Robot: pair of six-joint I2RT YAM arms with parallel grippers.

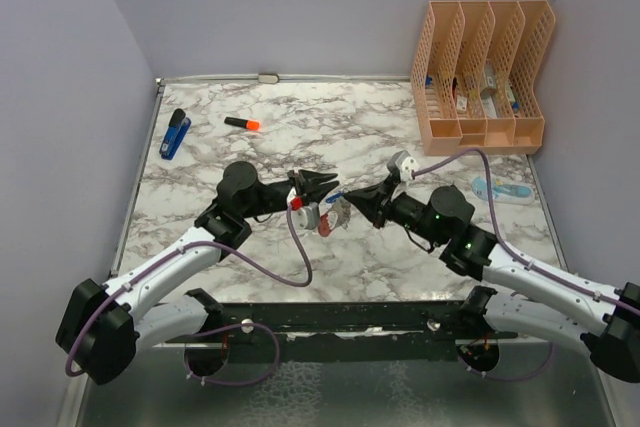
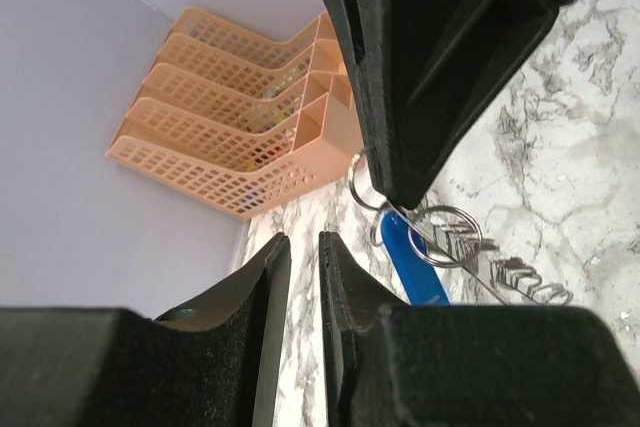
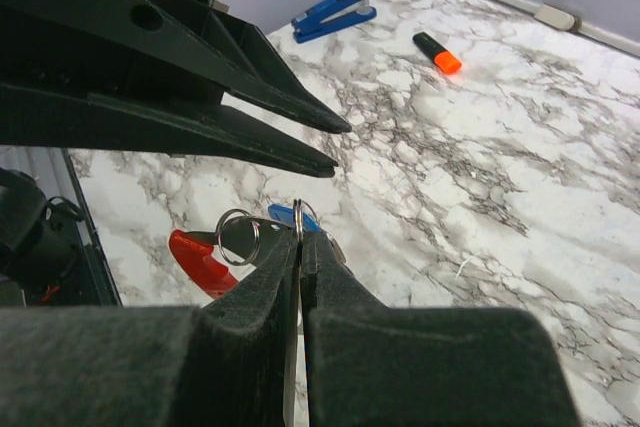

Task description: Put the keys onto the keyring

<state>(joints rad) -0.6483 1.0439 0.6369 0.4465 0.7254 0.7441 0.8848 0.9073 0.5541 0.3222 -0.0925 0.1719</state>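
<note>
From above, the left gripper (image 1: 330,187) and right gripper (image 1: 352,197) were seen nearly tip to tip over the marble table (image 1: 390,259), with the red-and-silver keyring (image 1: 300,205) and keys (image 1: 338,213) just beneath. In the left wrist view, the left fingers (image 2: 250,287) were parted by a narrow gap, with nothing between them. In the right wrist view, the right fingers (image 3: 345,292) were pressed together on the keys' small silvery ring, with the keyring's red crescent nearby.

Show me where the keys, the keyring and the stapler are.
keys (image 2: 415,259), left wrist view, on the blue plastic head.
keyring (image 3: 198,259), right wrist view, on its red side.
stapler (image 1: 174,137), top external view, on its blue body.
</note>
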